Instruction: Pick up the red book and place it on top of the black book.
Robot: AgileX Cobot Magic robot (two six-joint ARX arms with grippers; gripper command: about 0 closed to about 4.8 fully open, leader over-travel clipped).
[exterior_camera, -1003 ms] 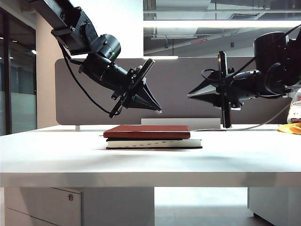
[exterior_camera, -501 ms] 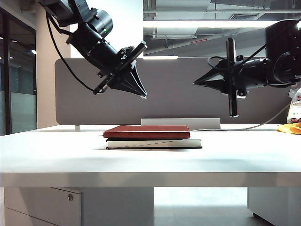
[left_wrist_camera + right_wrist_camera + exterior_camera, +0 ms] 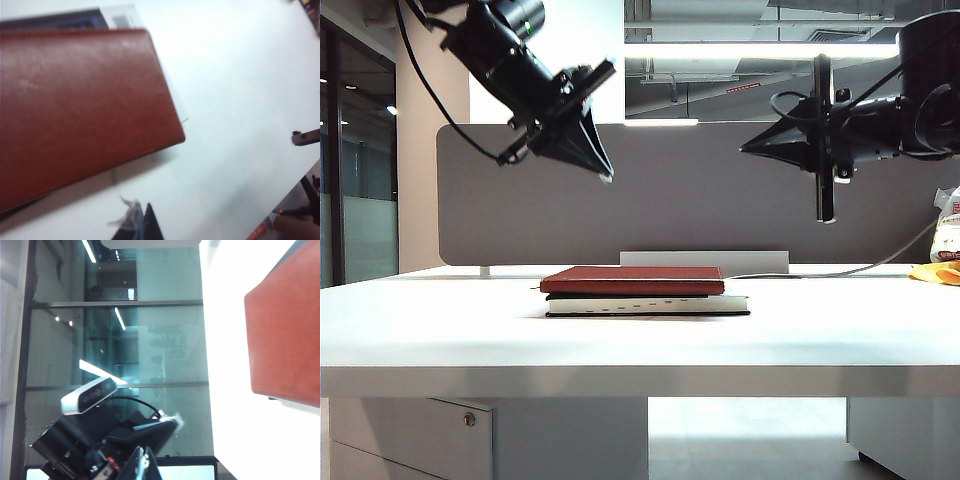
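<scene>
Red book point(image 3: 632, 280): smooth, leather-like cover with a soft sheen, seen in the left wrist view point(image 3: 80, 110) with a faintly grained surface and a stitched-looking edge. Black book point(image 3: 650, 304) beneath it: matt dark cover, pale paper page edges. Worktop point(image 3: 440, 330): smooth, matt white laminate. Left gripper point(image 3: 605, 175) and right gripper point(image 3: 744, 149), well above the books: matt black plastic-looking housings; fingers point(image 3: 150, 225) dark and dull. Partition behind: grey, cloth-like, matt.

No legible text or labels.
</scene>
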